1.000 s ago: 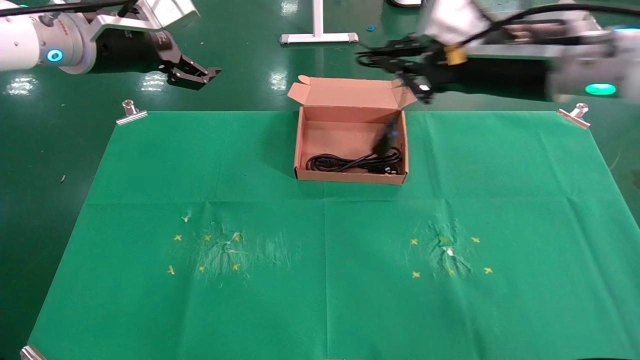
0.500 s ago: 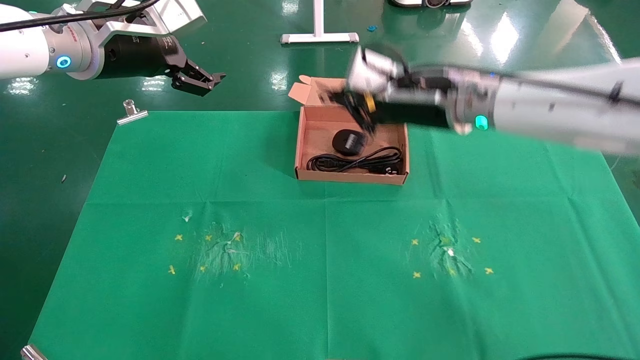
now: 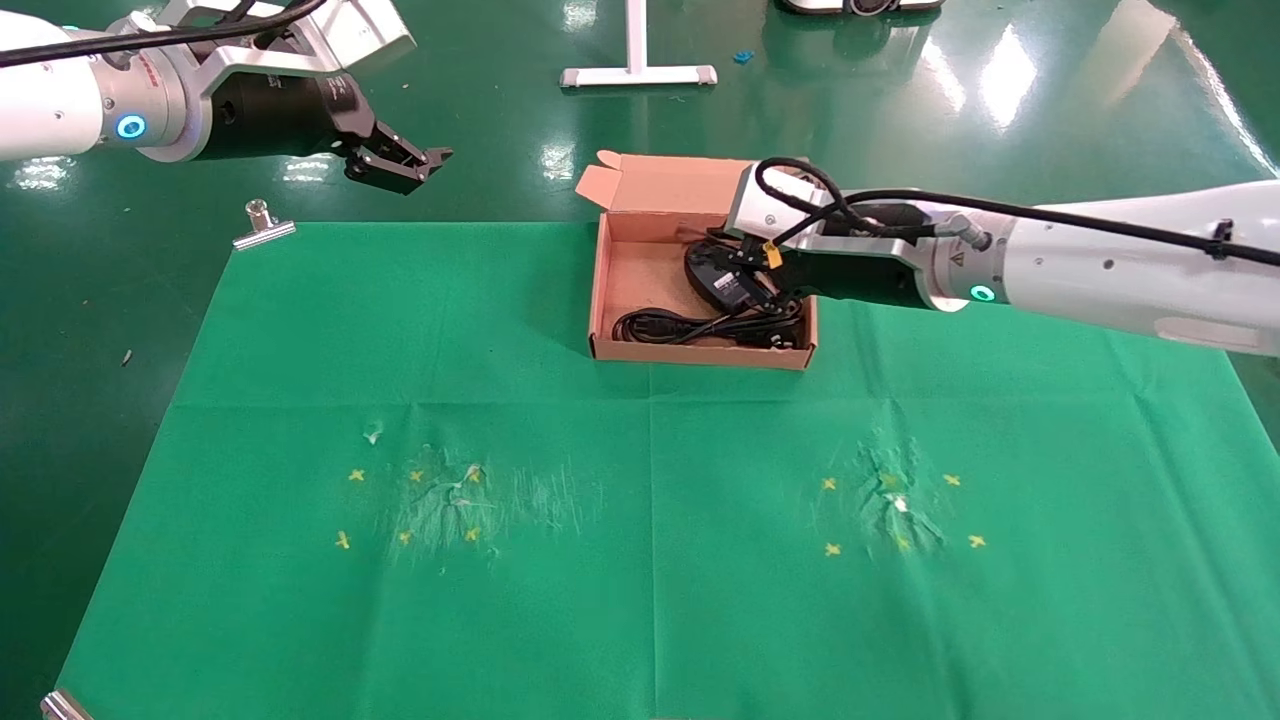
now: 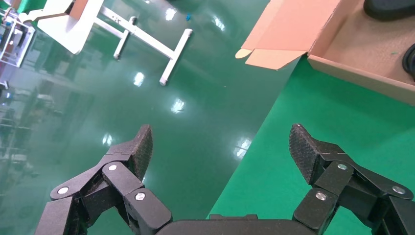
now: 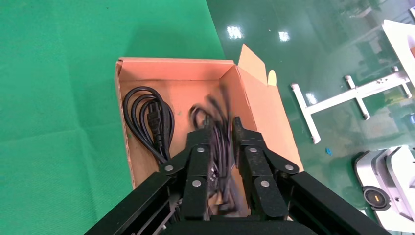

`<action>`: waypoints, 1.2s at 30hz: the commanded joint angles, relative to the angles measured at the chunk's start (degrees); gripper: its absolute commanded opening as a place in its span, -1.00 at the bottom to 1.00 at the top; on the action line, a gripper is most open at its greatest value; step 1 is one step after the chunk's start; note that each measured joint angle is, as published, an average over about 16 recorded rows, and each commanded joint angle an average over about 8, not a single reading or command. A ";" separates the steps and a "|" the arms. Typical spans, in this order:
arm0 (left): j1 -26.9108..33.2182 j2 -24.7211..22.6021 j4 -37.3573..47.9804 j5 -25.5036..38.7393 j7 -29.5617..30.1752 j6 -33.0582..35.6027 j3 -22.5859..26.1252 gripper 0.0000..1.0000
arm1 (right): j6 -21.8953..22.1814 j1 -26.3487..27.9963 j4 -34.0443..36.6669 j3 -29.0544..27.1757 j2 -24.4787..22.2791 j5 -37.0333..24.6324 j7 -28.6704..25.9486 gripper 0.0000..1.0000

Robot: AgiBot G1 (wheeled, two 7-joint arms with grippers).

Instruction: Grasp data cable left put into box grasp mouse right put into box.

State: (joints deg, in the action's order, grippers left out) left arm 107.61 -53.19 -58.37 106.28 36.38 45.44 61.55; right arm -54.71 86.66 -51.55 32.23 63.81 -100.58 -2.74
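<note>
We saw the left gripper (image 3: 400, 165) parked above the shiny floor beyond the green cloth's (image 3: 300, 400) far-left corner, its black fingers (image 4: 139, 149) spread wide with nothing between them. The shallow brown cardboard box (image 3: 602, 300) stood open mid-cloth, the looped thick black data cable (image 3: 690, 325) lying along its near wall. The right gripper (image 3: 745, 280) hung inside the box, nearly shut around a thin black cable by the small black oval mouse (image 3: 712, 275)

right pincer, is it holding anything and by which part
The right pincer is nearly shut around a thin black cable inside the box. The left pincer is open and holds nothing.
</note>
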 commanded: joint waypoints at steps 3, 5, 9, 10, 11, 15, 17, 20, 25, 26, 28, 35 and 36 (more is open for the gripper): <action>0.00 -0.06 0.13 -0.04 -0.05 -0.01 0.00 1.00 | -0.18 0.22 -0.40 -0.12 -0.03 0.23 -0.06 1.00; 0.00 -0.08 0.17 -0.06 -0.06 -0.01 0.00 1.00 | -0.33 0.21 -0.58 -0.21 -0.12 0.47 -0.10 1.00; 0.00 -0.10 0.21 -0.10 -0.09 -0.01 0.00 1.00 | -1.07 -0.26 -1.17 -0.61 -0.75 1.81 -0.29 1.00; 0.00 -0.09 0.20 -0.09 -0.08 -0.01 0.01 1.00 | -1.37 -0.57 -1.34 -0.76 -1.05 2.39 -0.37 1.00; 0.00 -0.09 0.20 -0.09 -0.08 -0.01 0.01 1.00 | -1.74 -0.87 -1.60 -0.95 -1.39 3.09 -0.46 1.00; 0.00 -0.09 0.20 -0.09 -0.08 -0.01 0.01 1.00 | -3.66 -2.46 -2.94 -1.95 -3.19 6.73 -0.96 1.00; 0.00 -0.09 0.20 -0.09 -0.08 -0.01 0.01 1.00 | -4.67 -3.30 -3.65 -2.48 -4.14 8.67 -1.22 1.00; 0.00 -0.09 0.20 -0.09 -0.08 -0.01 0.01 1.00 | -6.22 -4.58 -4.73 -3.29 -5.59 11.62 -1.62 1.00; 0.00 -0.09 0.20 -0.09 -0.08 -0.01 0.01 1.00 | -8.78 -6.70 -6.51 -4.62 -7.98 16.48 -2.28 1.00; 0.00 -0.09 0.20 -0.09 -0.08 -0.01 0.01 1.00 | -9.29 -7.13 -6.88 -4.89 -8.47 17.46 -2.41 1.00; 0.00 -0.09 0.20 -0.09 -0.08 -0.01 0.01 1.00 | -10.31 -7.97 -7.59 -5.42 -9.42 19.39 -2.68 1.00; 0.00 -0.09 0.20 -0.09 -0.08 -0.01 0.01 1.00 | -13.89 -10.93 -10.09 -7.29 -12.77 26.20 -3.60 1.00; 0.00 -0.09 0.20 -0.09 -0.08 -0.01 0.01 1.00 | -14.41 -11.36 -10.45 -7.56 -13.26 27.18 -3.73 1.00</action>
State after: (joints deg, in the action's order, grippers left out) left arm 107.61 -53.29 -58.17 106.18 36.30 45.43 61.56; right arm -69.11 75.30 -61.99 24.67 50.56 -73.40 -6.47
